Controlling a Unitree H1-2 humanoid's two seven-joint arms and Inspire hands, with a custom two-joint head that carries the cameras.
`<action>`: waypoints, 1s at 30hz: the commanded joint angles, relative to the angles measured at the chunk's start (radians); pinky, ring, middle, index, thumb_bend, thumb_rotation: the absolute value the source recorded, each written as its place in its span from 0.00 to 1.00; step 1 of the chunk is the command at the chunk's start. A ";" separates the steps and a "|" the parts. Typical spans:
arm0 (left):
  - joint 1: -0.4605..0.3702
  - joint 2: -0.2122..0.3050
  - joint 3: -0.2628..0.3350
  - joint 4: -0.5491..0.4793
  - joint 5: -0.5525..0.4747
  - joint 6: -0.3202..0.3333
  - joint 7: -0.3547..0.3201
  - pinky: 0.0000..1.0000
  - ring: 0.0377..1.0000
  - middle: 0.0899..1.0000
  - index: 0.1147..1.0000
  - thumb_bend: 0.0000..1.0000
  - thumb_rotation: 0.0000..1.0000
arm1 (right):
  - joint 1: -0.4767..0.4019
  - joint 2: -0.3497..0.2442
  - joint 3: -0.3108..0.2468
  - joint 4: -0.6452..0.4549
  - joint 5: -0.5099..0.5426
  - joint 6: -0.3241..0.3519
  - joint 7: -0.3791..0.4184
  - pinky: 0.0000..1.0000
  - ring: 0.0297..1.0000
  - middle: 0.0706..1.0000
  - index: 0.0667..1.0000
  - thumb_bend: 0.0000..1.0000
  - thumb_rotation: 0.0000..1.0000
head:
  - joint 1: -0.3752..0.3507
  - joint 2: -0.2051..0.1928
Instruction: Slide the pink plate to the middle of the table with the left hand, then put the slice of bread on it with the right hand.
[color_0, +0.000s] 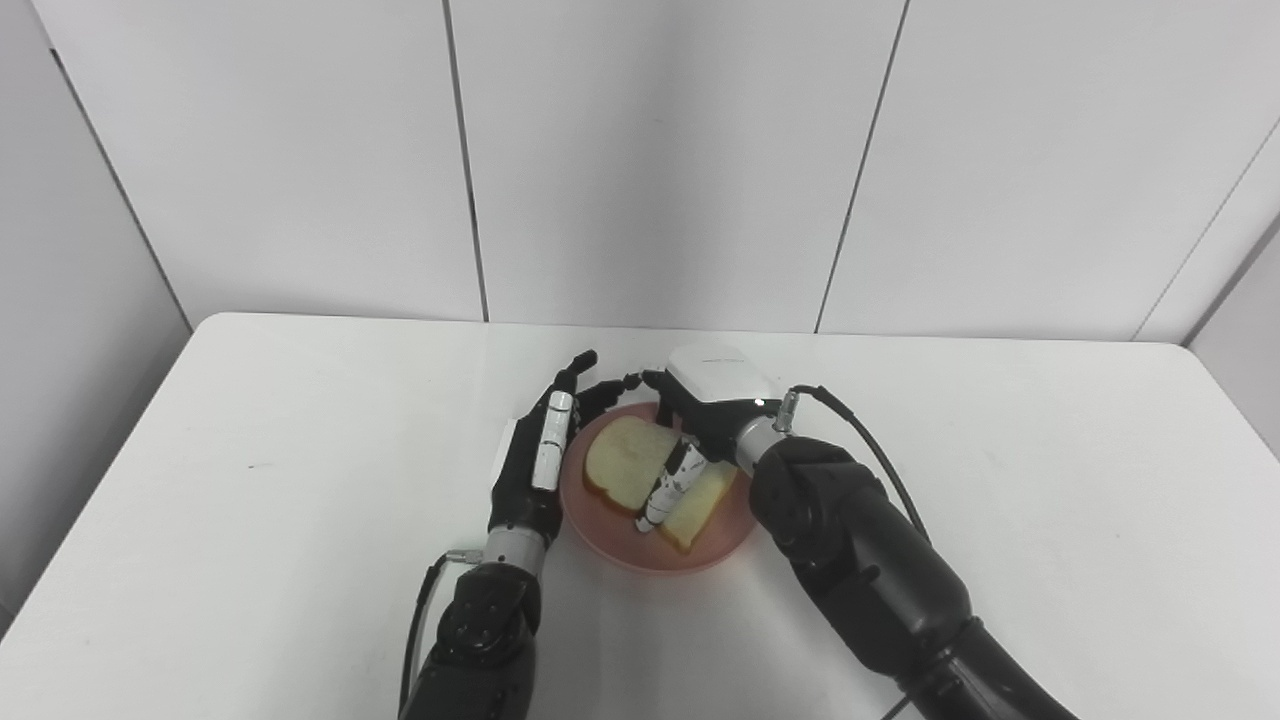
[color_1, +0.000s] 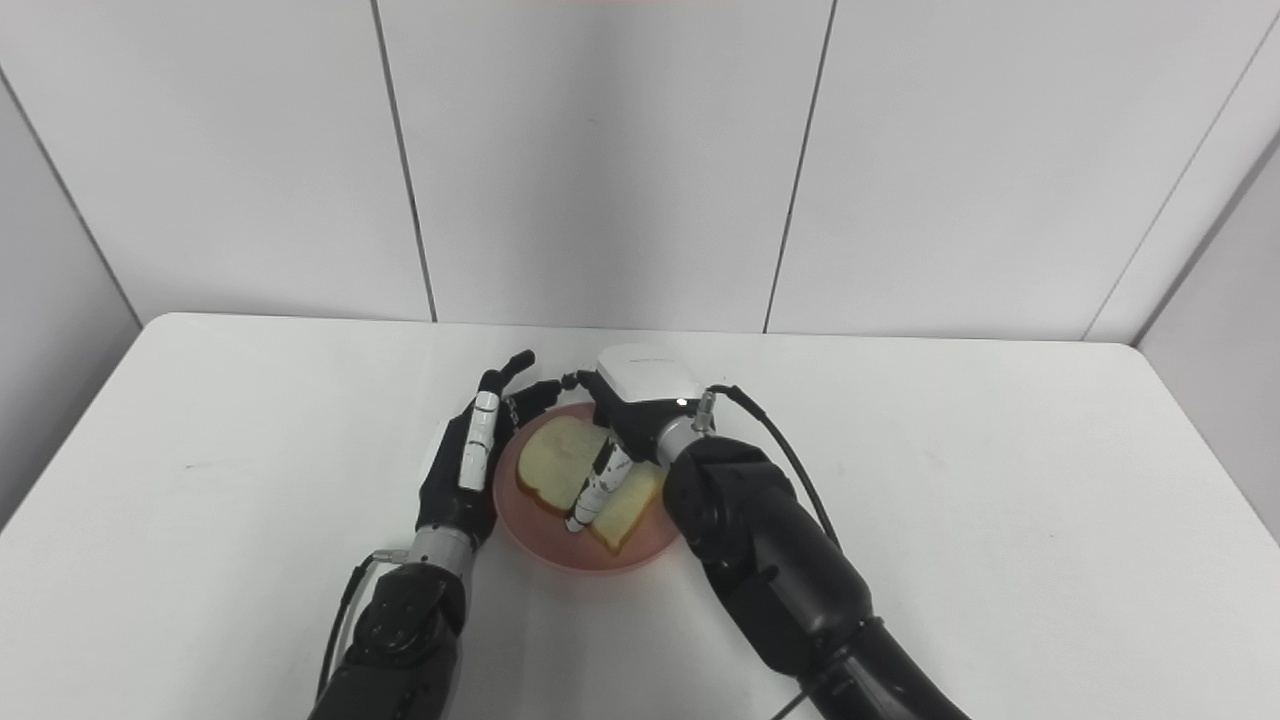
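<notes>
The pink plate (color_0: 610, 548) sits near the middle of the white table (color_0: 250, 520). A slice of bread (color_0: 618, 462) lies flat on it. My right hand (color_0: 712, 400) hovers over the plate's far side. Its thumb (color_0: 668, 488) lies across the top of the bread, and its fingers reach left past the plate's far rim. My left hand (color_0: 540, 450) is open, with its fingers stretched along the plate's left rim, touching or nearly touching it. The fingertips of both hands almost meet behind the plate. The same scene shows in the right eye view, with the bread (color_1: 552, 465) on the plate (color_1: 560, 550).
Grey wall panels (color_0: 650, 150) stand right behind the table's far edge. A cable (color_0: 880, 455) loops from my right wrist. The table top stretches bare to the left (color_0: 250, 470) and right (color_0: 1050, 480) of the plate.
</notes>
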 joint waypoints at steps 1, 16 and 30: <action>0.038 -0.006 -0.002 0.028 -0.003 0.044 0.004 0.84 0.79 0.71 0.81 0.72 1.00 | -0.031 -0.007 -0.002 -0.016 0.000 -0.043 -0.036 0.22 0.30 0.44 0.79 0.89 0.23 | 0.000 0.000; 0.037 0.003 -0.005 0.035 0.000 0.048 -0.005 0.82 0.79 0.73 0.83 0.72 1.00 | -0.014 -0.056 0.029 -0.096 -0.033 -0.014 0.066 0.94 0.92 0.92 0.84 1.00 0.32 | -0.016 -0.001; 0.041 0.000 -0.010 0.046 -0.001 0.044 -0.013 0.87 0.81 0.73 0.83 0.73 1.00 | 0.042 -0.091 -0.034 -0.286 -0.040 -0.029 0.110 0.96 0.99 0.96 0.90 1.00 0.35 | -0.021 0.002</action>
